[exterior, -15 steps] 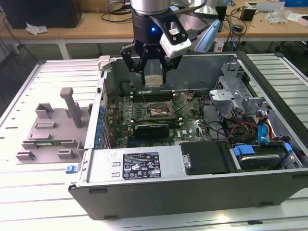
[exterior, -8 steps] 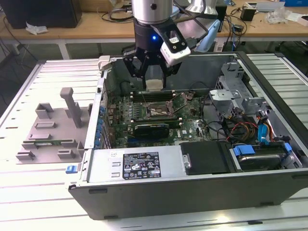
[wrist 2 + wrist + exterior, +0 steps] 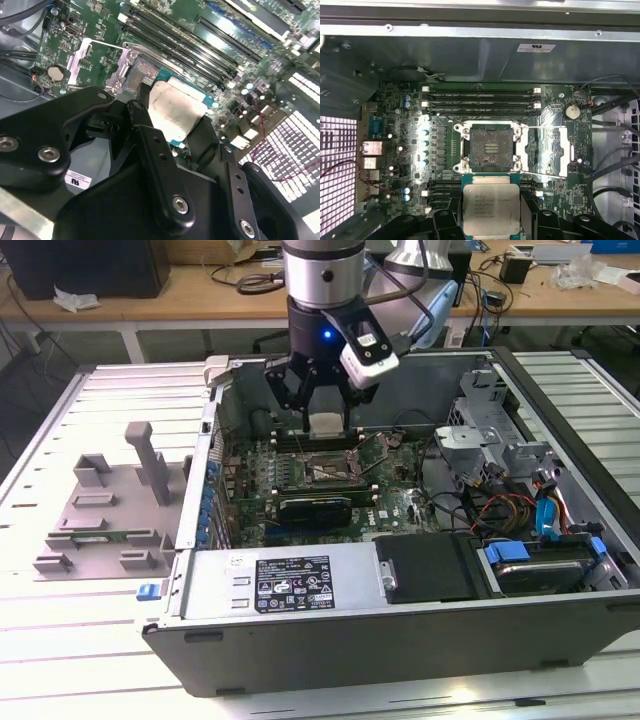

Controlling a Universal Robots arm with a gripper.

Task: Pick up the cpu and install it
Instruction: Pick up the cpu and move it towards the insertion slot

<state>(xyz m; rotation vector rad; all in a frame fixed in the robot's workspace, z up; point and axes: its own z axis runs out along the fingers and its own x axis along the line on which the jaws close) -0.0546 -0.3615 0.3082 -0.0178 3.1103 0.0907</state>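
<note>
Open dark computer case [image 3: 400, 640]: black gripper [image 3: 325, 418] clamps silvery square cpu [image 3: 491, 207].
Skewed over the bare socket [image 3: 491, 148], I'd risk bent pins.

Quick count, all singles: one cpu [image 3: 491, 209], one hand [image 3: 325, 422], one open PC case [image 3: 400, 640], one motherboard [image 3: 395, 150], one cpu socket [image 3: 491, 150], one coin battery [image 3: 571, 111], one black expansion card [image 3: 315, 508], one grey fixture tray [image 3: 100, 525], one slatted surface [image 3: 60, 660].

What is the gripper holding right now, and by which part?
The gripper holds the cpu by two opposite edges, clear of the empty socket.
</note>
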